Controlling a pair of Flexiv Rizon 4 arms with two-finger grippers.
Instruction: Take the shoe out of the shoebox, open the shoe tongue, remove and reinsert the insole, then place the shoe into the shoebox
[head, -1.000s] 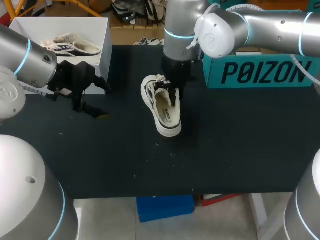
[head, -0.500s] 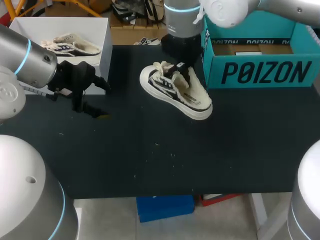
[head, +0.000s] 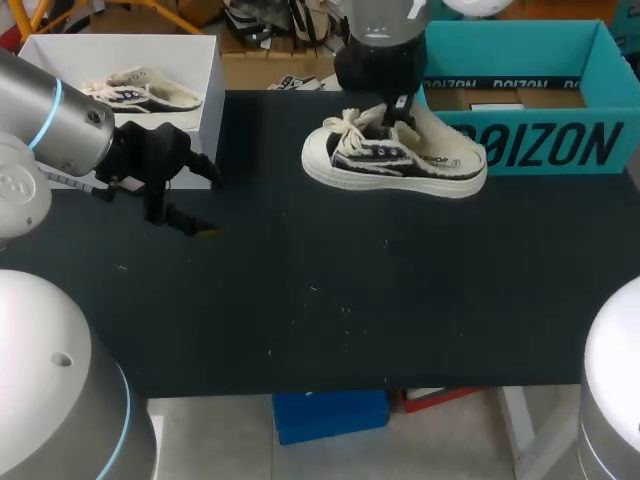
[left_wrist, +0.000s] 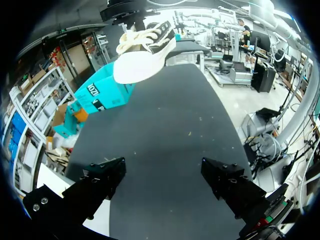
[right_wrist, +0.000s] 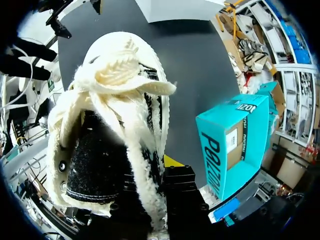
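- The right gripper (head: 396, 112) comes down from the far edge of the table (head: 300, 300) and is clamped on the shoe (head: 395, 160) at its opening, just behind the laces.
- In the head view the shoe is side-on, with its toe toward my left and its heel overlapping the front wall of the teal shoebox (head: 545, 150). From above it could pass for resting on the table.
- The left wrist view shows otherwise. It looks along the table at the shoe's (left_wrist: 145, 52) pale sole from underneath, so the shoe seems to hang clear of the surface, in front of the shoebox (left_wrist: 102, 95).
- Only the right wrist view shows the grip up close. The fleecy side wall of the shoe (right_wrist: 115, 125) runs down between the fingers of the right gripper (right_wrist: 157, 170). One yellow tip shows just outside the wall, and the other finger is hidden inside the shoe.
- The same view shows the dark tongue inside the shoe and the shoebox (right_wrist: 230, 145) standing beside the shoe.
- The left gripper (head: 180, 222) hangs low over the table's left side, well apart from the shoe.
- In its own view the left gripper's (left_wrist: 162, 175) fingers are spread wide with only bare table between them.
- A white box (head: 60, 55) at the far left corner holds a second shoe (head: 140, 90), seen only in the head view.
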